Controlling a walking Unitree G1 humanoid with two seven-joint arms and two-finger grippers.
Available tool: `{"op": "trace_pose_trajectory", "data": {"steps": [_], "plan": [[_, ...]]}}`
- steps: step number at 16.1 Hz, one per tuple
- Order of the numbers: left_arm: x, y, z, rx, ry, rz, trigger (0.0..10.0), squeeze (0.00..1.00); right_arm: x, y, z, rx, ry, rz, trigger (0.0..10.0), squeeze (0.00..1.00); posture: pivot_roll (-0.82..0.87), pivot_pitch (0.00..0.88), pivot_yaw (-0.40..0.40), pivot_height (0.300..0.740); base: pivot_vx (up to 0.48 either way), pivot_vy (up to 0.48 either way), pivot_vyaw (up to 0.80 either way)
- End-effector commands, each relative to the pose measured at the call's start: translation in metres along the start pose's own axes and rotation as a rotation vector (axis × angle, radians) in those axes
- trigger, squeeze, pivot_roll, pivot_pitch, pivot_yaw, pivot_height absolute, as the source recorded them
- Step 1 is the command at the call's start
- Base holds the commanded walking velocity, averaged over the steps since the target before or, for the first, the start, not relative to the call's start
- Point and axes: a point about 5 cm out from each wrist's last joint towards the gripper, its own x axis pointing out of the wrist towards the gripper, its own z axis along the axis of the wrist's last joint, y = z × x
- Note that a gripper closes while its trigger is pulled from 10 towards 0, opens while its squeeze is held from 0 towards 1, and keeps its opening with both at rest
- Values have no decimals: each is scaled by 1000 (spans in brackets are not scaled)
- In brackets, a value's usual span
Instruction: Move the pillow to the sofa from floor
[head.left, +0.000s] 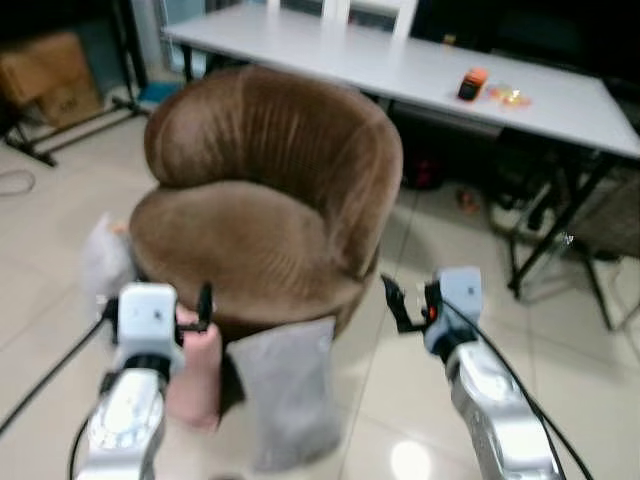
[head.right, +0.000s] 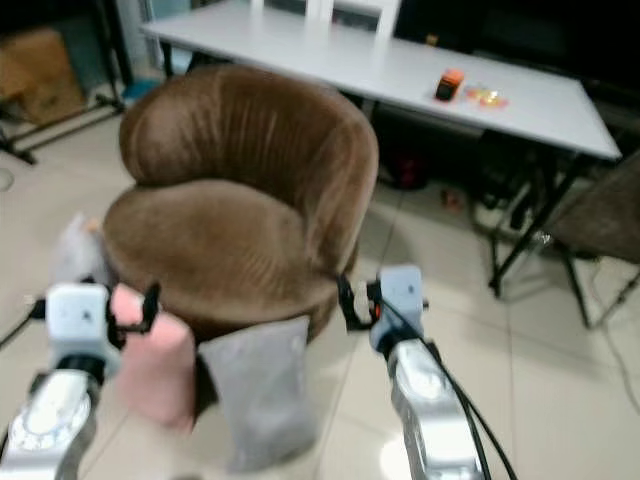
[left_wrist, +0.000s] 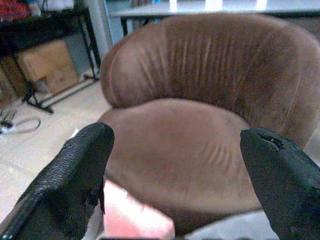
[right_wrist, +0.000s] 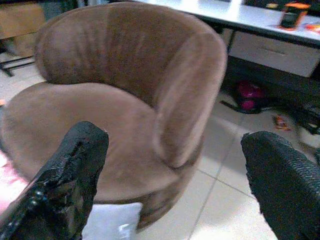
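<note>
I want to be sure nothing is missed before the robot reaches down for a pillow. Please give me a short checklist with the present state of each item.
1. Pillows on the floor: ok. A grey pillow and a pink pillow lean against the front of the brown sofa.
2. Sofa seat free to receive a pillow: ok, nothing lies on it.
3. Left pincer open and empty: ok.
4. Right pincer open and empty: ok.
5. Pincers at the pillows: not ok. The left one hangs near the pink pillow, and the right one is over the bare floor beside the sofa.
6. Which pillow is meant: cannot tell.
</note>
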Motion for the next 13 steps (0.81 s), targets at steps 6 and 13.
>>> {"op": "trace_pose_trajectory", "data": {"steps": [6, 13], "plan": [[-1, -7, 4, -9, -12, -29, 10000, 0, -3, -4, -2, -15, 8, 13, 10000, 0, 54, 0, -94, 740, 427, 0, 267], [-3, -9, 5, 20, -25, -32, 10000, 0, -4, -15, -2, 18, 9, -12, 10000, 0, 58, 0, -100, 740, 306, 0, 0]]}}
